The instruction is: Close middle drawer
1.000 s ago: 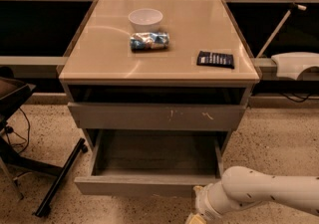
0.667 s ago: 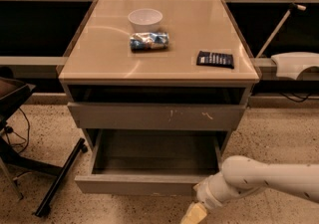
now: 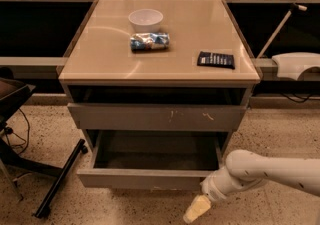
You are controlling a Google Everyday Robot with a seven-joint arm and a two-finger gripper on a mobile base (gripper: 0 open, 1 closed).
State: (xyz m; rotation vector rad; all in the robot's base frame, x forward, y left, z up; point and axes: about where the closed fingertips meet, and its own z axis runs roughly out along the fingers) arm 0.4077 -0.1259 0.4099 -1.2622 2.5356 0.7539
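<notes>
Middle drawer [image 3: 145,179]: pulled far out under scratched drawer front [image 3: 155,117]. Flat grey front, no handle, shallow grey tray inside.

Gripper [image 3: 196,209]: pale yellowish tip on white rounded arm [image 3: 270,170], low, just beside drawer's front right corner. Open or closed: cannot tell.

On smooth beige surface [image 3: 100,54]: round white bowl [image 3: 145,19], crumpled blue-silver packet [image 3: 149,41], flat black packet [image 3: 215,59].

Against one second ago: arm lower, gripper tip more in view, drawer equally far out.

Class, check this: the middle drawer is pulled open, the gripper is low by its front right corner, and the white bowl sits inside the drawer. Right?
No: the camera view shows the white bowl on the cabinet top, not inside the middle drawer. That drawer is pulled open, and the gripper is low by its front right corner.
</notes>
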